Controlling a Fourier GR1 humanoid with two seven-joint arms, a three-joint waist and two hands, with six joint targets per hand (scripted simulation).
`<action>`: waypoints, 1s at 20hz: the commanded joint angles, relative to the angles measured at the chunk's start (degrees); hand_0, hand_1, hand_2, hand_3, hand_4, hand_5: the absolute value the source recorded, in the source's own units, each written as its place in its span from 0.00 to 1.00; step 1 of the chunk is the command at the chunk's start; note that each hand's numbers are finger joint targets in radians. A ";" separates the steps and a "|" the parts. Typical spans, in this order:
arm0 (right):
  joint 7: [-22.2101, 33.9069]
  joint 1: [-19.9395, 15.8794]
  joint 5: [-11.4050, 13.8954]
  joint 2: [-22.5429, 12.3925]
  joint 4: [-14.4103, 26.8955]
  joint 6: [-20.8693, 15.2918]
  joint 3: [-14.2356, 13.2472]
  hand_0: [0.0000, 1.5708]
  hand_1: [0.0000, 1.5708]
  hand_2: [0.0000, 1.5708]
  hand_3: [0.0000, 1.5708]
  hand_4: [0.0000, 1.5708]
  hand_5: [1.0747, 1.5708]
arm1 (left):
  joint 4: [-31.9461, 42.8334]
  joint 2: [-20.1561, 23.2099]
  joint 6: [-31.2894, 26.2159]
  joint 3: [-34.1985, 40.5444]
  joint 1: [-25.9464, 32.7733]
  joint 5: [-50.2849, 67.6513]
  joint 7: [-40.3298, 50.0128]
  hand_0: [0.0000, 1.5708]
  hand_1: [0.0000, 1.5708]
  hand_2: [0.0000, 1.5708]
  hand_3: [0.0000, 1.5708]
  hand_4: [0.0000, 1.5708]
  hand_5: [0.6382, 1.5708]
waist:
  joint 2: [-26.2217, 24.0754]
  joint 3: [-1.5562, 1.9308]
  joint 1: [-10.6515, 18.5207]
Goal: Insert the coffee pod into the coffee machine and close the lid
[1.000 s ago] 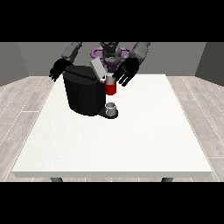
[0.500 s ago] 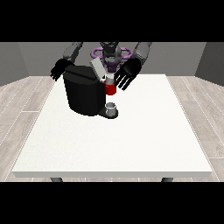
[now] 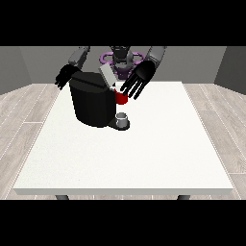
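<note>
Large white rectangular table (image 3: 144, 158) with a black cylindrical coffee machine (image 3: 93, 103) standing on its far-left part. Before the machine's base, at its right side, sits a small grey cup (image 3: 123, 118) — directly below a red thing at the machine (image 3: 121, 98). Black hand at the view's right (image 3: 139, 79) hangs over the red thing; black hand at the view's left (image 3: 64, 77) lies behind the machine's left edge.
</note>
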 commanded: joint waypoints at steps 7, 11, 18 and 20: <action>-2.54 3.29 -0.72 -0.50 2.72 0.48 -1.42 0.00 0.00 0.00 0.00 0.27 1.00 | -2.20 -1.72 -0.80 -0.03 3.77 -0.09 -0.88 0.00 0.00 0.00 0.00 0.00 1.00 | -5.00 -0.04 2.87; -5.54 6.55 -1.43 -0.50 5.99 1.67 -2.32 0.00 0.00 0.00 0.00 0.25 1.00 | -3.16 -6.18 -1.33 2.52 5.51 3.52 2.47 0.00 0.00 0.00 0.00 0.00 1.00 | -8.13 -0.02 4.68; -3.59 10.10 -3.20 -0.61 7.18 0.19 -5.30 0.00 0.00 0.00 0.00 0.28 1.00 | -3.43 -12.77 -3.13 14.92 12.61 19.47 -1.32 0.00 0.00 0.00 0.00 0.17 1.00 | -15.98 -0.12 11.72; -1.83 13.12 -2.57 -1.85 6.52 0.32 -5.22 0.00 0.00 0.00 0.00 0.27 1.00 | -3.72 -15.14 -2.68 15.53 17.81 21.11 -3.33 0.00 0.00 0.00 0.00 0.00 1.00 | -20.38 -0.13 12.45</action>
